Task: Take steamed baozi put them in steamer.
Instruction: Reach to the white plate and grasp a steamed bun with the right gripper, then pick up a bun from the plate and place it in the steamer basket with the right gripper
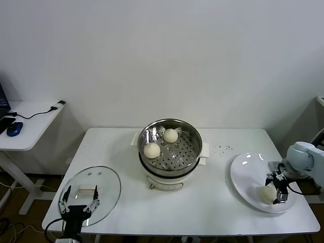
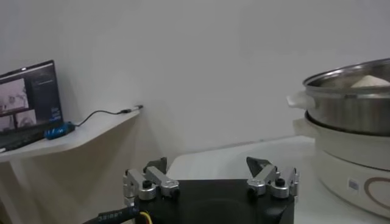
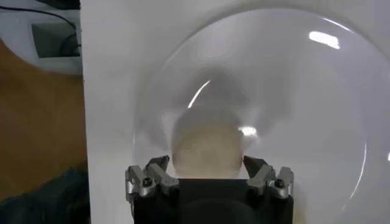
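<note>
- Right gripper [image 1: 276, 192] on plate [image 1: 243, 174], right of steamer [image 1: 170, 147]: fingers straddle a baozi [image 3: 207, 149], part-open; grip not confirmed.
- Left gripper [image 2: 210, 179] parked, wide open, empty.
- Next: firm grip, then lift.

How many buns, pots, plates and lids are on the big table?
Buns: 4, two in the steamer and two on the plate
Steamer pots: 1
Plates: 1
Glass lids: 1
Total: 7

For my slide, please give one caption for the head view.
Right end effector straddles a baozi on the plate; two more sit in the steamer.
</note>
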